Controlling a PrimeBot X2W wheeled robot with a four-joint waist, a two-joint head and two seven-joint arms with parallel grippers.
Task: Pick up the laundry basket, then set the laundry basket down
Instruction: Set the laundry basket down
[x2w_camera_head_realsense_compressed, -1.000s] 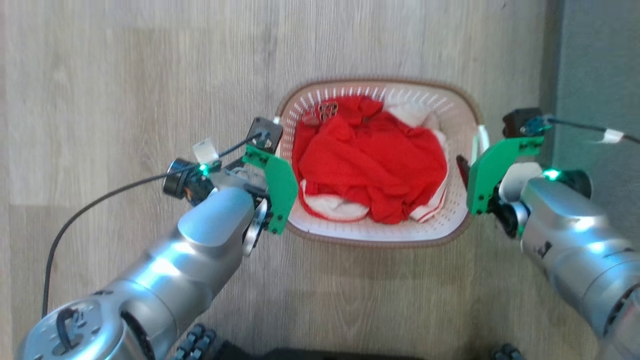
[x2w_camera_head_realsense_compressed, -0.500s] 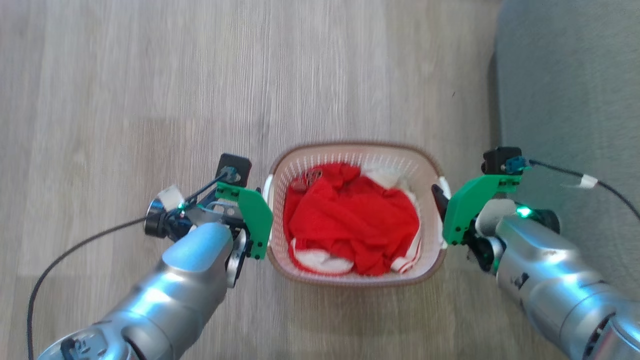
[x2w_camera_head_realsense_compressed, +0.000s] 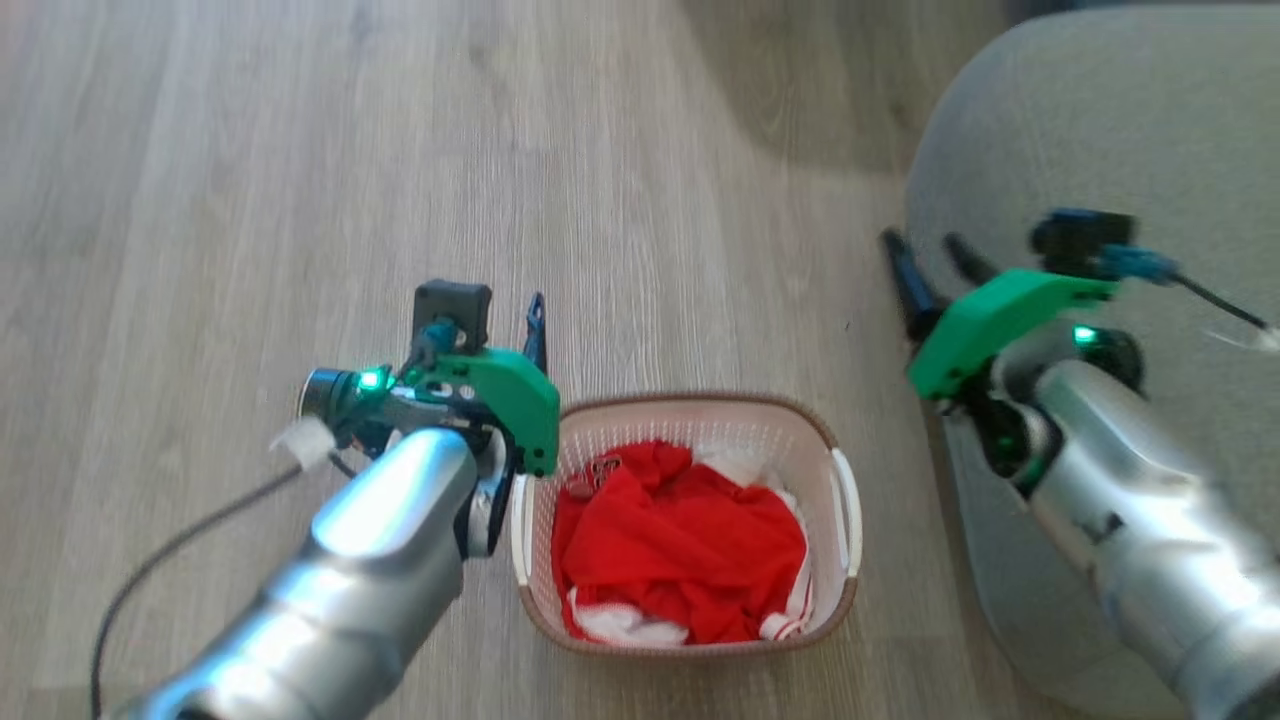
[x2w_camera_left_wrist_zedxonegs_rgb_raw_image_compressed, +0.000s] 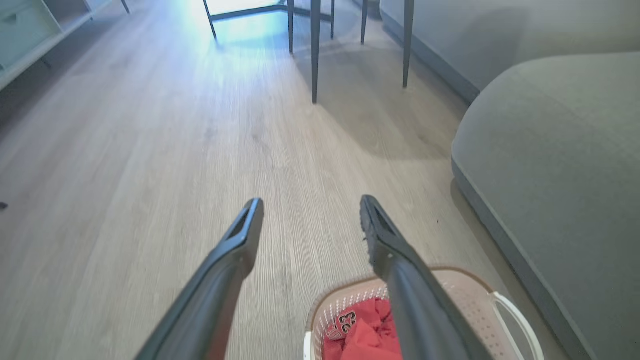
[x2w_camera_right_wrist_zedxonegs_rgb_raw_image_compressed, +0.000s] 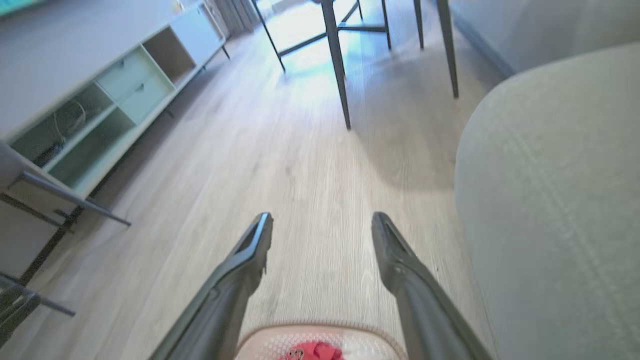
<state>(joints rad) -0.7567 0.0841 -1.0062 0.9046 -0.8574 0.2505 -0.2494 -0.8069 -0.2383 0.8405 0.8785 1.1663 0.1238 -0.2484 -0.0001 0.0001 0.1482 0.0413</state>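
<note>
Resting on woodgrain floor (x2w_camera_head_realsense_compressed: 300, 150), perforated laundry basket (x2w_camera_head_realsense_compressed: 735, 432)

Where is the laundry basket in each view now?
Head view: laundry basket low centre.
Left wrist view: laundry basket at bottom edge, right of centre, partly behind one finger.
Right wrist view: laundry basket at bottom centre, cut off by the frame.
Shared landmark: grey sofa on each view's right.

Both grippers are off the basket's (x2w_camera_head_realsense_compressed: 700, 399) side handles. Left gripper (x2w_camera_left_wrist_zedxonegs_rgb_raw_image_compressed: 311, 206) and right gripper (x2w_camera_head_realsense_compressed: 919, 242) are now raised clear of it, fingers apart, pointing ahead. Basket stands free on the floor. Head camera has shifted; the right arm now hangs over the grey seat (x2w_camera_head_realsense_compressed: 1100, 120).
</note>
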